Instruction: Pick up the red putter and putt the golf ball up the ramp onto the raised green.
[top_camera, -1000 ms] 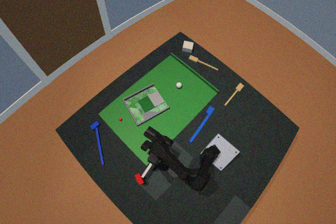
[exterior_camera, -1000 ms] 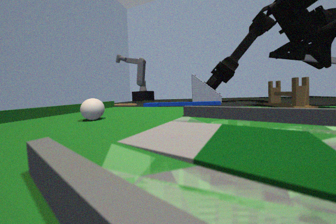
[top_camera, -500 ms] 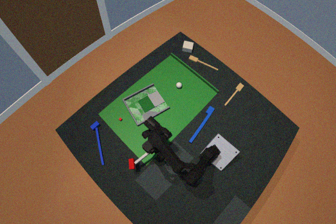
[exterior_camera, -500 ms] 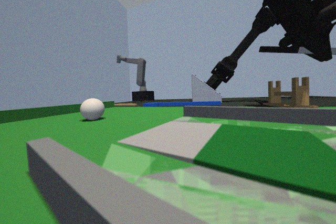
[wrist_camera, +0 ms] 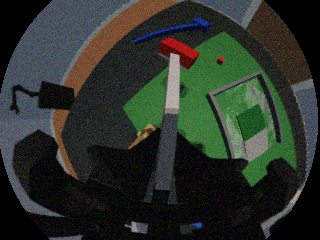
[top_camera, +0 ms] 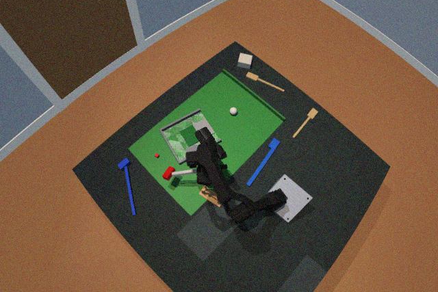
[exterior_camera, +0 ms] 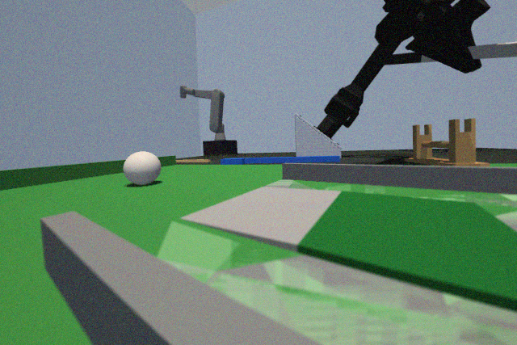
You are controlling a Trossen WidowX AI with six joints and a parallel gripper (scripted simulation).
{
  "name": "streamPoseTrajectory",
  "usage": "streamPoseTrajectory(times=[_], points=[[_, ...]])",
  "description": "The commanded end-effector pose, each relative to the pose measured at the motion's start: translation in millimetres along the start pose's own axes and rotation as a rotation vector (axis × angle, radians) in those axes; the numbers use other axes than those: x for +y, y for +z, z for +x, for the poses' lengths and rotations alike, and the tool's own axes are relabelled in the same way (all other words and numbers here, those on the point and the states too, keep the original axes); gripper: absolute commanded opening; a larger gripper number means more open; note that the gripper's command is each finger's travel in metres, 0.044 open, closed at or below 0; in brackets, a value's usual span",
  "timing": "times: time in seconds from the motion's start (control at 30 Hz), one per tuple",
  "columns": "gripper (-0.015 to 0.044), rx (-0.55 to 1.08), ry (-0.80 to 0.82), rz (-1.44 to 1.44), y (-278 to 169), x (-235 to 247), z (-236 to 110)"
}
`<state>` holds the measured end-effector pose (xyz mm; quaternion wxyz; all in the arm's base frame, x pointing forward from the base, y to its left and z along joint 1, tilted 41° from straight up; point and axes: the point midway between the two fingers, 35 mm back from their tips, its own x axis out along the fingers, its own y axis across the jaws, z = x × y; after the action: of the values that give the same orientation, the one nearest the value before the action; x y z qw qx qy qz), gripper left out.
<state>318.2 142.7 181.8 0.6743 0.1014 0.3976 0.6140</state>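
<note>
- My hand [top_camera: 196, 171] grips the red putter [top_camera: 169, 172] by its pale shaft, over the green mat's [top_camera: 247, 129] seven-o'clock corner.
- The arm [top_camera: 215, 171] hides the grip.
- The ball [top_camera: 233, 111] sits toward one o'clock, well apart.

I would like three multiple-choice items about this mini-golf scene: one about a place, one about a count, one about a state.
1. Where does the golf ball lie?
A. on the flat green turf
B. on the raised green
C. on the dark mat

2. How many blue putters lie on the dark mat?
A. one
B. two
C. three

3. What is the state of the gripper?
A. open and empty
B. shut on nothing
C. shut on the red putter

Answers:
1 A, the ball rests on the turf, apart from the raised green.
2 B, one left of the turf, one right.
3 C, the wrist view shows the putter's shaft running out from between the fingers.
</note>
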Motion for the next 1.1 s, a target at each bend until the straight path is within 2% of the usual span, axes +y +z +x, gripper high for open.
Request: streamPoseTrajectory(times=[0.0,0.57,1.07], points=[[0.0,-0.025,-0.042,0.187,-1.5,-30.3,-18.6],[0.0,-0.141,-0.12,0.889,-33.0,-124.5,-84.9],[0.0,-0.287,-0.099,1.504,-90.3,-195.8,-143.9]])
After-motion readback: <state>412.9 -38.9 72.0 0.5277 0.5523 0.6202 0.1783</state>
